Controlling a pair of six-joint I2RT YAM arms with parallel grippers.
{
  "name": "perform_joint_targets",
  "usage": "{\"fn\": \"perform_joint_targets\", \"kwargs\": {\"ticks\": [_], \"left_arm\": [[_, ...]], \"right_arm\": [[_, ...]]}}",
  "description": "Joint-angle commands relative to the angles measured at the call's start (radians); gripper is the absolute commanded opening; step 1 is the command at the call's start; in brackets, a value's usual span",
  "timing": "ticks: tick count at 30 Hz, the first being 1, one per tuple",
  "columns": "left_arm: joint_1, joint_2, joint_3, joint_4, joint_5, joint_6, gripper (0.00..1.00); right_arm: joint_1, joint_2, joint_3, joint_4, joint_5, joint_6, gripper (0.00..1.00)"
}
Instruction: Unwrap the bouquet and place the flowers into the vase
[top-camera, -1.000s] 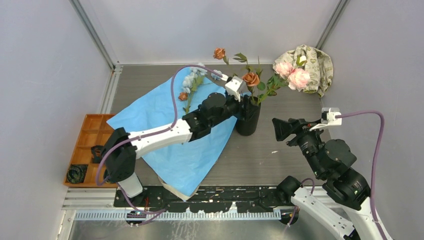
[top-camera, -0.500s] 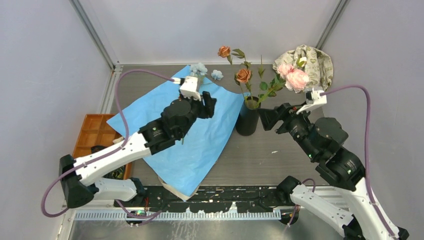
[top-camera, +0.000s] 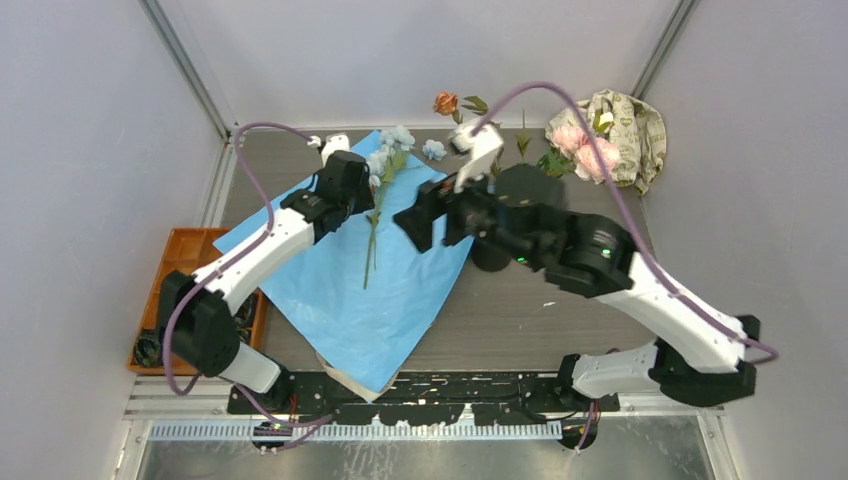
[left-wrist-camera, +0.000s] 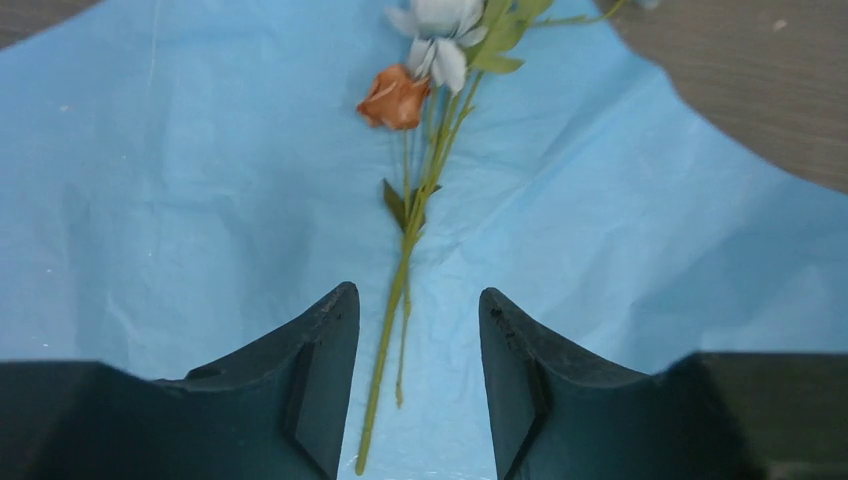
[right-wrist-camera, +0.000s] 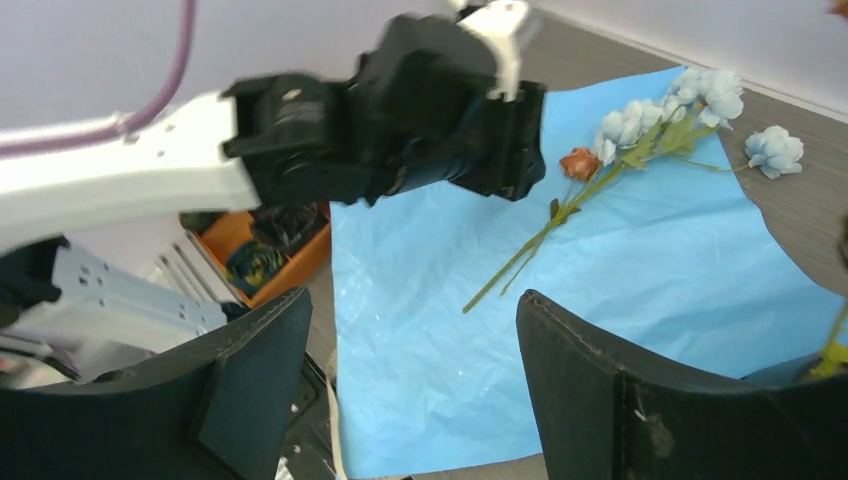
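Left pincer and right pincer gape, empty.

- Paper: light blue, plain.
- Flower sprig on the paper: pale blue heads, one orange-brown bud, green stem and leaves.
- Roses at the back right: pink.
- Single rose at the back: orange-brown, with green leaves.
- Cloth: beige with a small dark print.
- Tray: orange-brown.
- Table: dark grey, wood-grained.
- Arm cable: purple.
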Motion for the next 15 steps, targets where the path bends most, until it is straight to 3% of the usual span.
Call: {"fn": "perform_joint_targets", "kwargs": {"ticks": [1, 5, 9, 15], "left_arm": [[0.058, 0.072, 0.01, -0.047, 0.155, -0.099, 0.45], [0.088, -0.009, -0.062, -0.075, 0.08, -0.167, 0.46], [0.131, -0.227, -0.141, -0.101, -0.025, -0.19, 0.48], [0.133, -0.562, -0.144, -0.252, -0.298, -0.201, 0.49]], "right_arm": [[0.142, 0.134, 0.116, -0.128, 0.257, -0.093, 0.79], [0.162, 0.231, 0.101, -0.138, 0.238, -0.039, 0.74], [0.163, 0.29, 0.064, -0.113, 0.198, 0.02, 0.69], [0.164, 0.4, 0.046, -0.089, 0.178, 0.096, 0.67]]}}
